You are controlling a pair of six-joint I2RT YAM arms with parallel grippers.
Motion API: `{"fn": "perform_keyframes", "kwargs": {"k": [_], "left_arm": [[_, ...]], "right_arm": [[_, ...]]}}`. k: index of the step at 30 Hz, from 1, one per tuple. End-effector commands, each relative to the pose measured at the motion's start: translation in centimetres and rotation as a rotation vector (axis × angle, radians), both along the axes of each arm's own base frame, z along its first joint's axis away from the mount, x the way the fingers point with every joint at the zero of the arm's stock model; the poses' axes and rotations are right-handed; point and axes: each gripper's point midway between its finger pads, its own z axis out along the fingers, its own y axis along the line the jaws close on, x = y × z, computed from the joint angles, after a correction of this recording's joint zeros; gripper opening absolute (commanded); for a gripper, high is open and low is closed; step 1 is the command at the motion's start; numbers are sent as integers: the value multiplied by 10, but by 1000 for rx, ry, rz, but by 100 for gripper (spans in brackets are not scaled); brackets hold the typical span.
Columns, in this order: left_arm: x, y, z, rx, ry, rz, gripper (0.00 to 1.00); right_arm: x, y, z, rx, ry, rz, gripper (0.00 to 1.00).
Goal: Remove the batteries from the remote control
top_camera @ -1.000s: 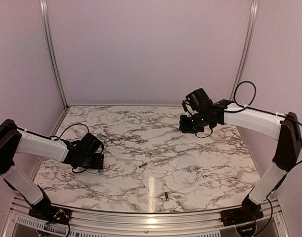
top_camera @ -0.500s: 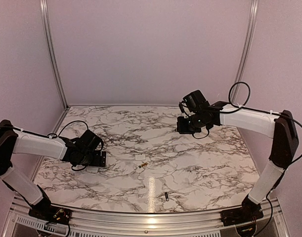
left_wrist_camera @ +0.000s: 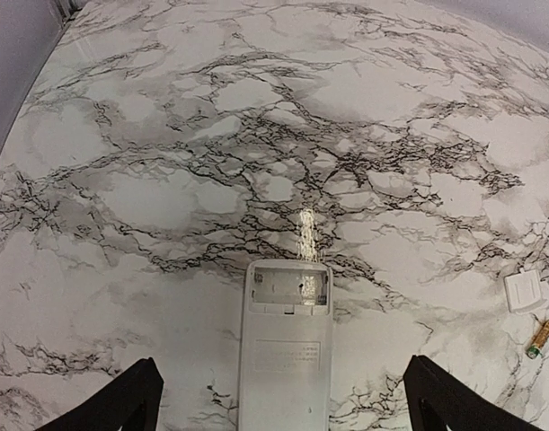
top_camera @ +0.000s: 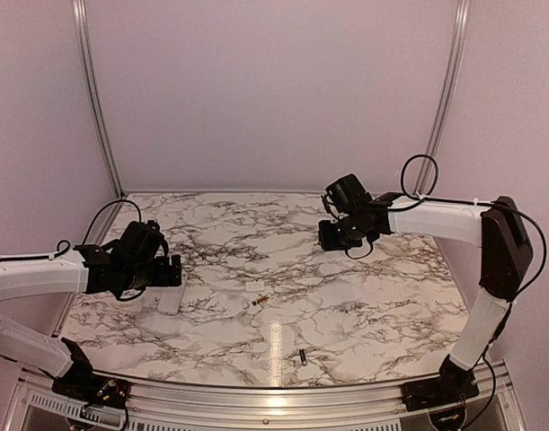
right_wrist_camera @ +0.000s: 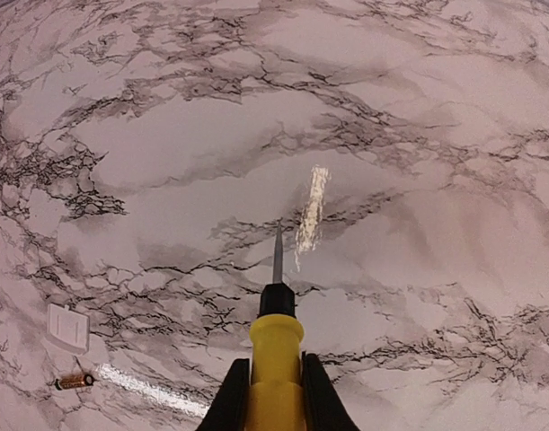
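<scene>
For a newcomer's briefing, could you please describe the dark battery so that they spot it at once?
On the marble table, look near the front edge, just right of the glare streak. The dark battery lies there alone; the other battery is brassy and sits mid-table beside a small white cover.

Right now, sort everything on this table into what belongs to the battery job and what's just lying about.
Belongs to the job: remote control, its recess looking empty; brassy battery; dark battery near the front edge; small white cover piece beside the brassy battery.

Just about: yellow-handled screwdriver, though clamped in the right gripper.
</scene>
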Motion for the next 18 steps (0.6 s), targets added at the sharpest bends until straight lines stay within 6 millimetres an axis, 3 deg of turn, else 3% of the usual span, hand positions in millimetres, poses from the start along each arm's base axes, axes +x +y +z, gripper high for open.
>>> {"fn": "perform_keyframes", "kwargs": {"k": [1,16,18], "left_arm": [[-12,18,-1,22,-9,28,99],[-17,24,7,-6,-50,38,99],[-17,24,7,-10,-51,41,99]], "right_arm": [[0,-8,-19,-42,9,0,0],[-35,-13,-57,-17,118,38,0],[-39,-14,-60,-14,132,44,4]]}}
